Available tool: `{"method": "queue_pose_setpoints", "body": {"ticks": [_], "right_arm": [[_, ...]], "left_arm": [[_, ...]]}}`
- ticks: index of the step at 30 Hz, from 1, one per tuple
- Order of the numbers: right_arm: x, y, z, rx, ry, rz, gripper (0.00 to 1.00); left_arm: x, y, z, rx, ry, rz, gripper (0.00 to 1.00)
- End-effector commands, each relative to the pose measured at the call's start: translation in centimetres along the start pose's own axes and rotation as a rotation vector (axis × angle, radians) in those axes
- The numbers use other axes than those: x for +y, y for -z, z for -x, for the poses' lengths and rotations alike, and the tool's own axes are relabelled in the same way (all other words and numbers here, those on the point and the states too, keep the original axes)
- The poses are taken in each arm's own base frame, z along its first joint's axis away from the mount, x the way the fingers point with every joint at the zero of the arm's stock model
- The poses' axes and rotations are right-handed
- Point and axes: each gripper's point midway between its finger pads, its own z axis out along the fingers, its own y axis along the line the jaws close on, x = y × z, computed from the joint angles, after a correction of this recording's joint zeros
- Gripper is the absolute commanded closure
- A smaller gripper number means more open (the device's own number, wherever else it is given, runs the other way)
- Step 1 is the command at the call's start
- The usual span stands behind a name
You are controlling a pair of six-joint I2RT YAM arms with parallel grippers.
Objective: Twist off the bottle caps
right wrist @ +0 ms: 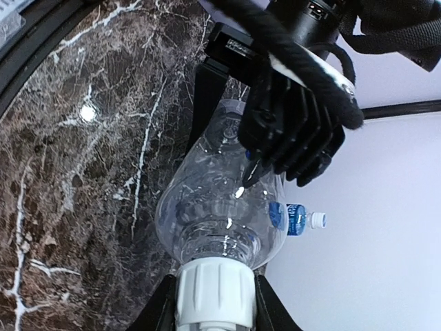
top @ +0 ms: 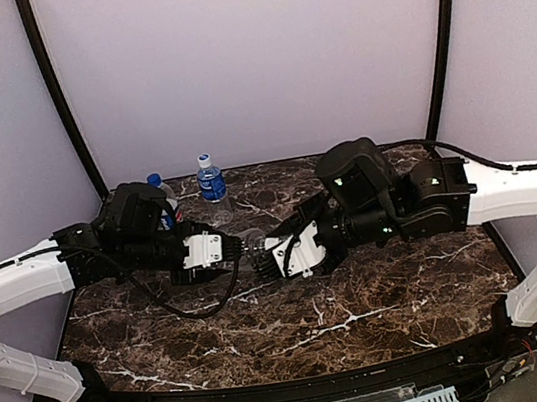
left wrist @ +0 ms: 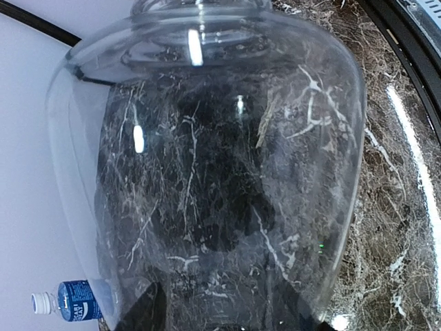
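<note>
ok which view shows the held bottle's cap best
The right wrist view: the white cap fills the bottom edge, ridges sharp. The top view hides it between the left end effector and right end effector. The left wrist view shows only the clear bottle's body.

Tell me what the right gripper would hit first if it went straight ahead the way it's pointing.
The right gripper is shut on the white cap; straight ahead it would press into the clear bottle, then probably the left gripper holding the far end.

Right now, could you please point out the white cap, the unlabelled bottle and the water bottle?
White cap [right wrist: 212, 293]: right wrist view, ribbed side.
Unlabelled bottle [right wrist: 207, 207]: right wrist view, shoulder.
Water bottle [top: 210, 182]: top view, label.
</note>
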Motion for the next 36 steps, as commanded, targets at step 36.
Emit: {"method": "queue_pose_setpoints", "body": {"ticks": [36], "right_arm": [[-10.3,12.6,-24.1,0.397,-0.972,-0.682,1.00]], "left_arm": [[3.7,1.1,1.4,-0.056,0.087,0.166,0.84]]}}
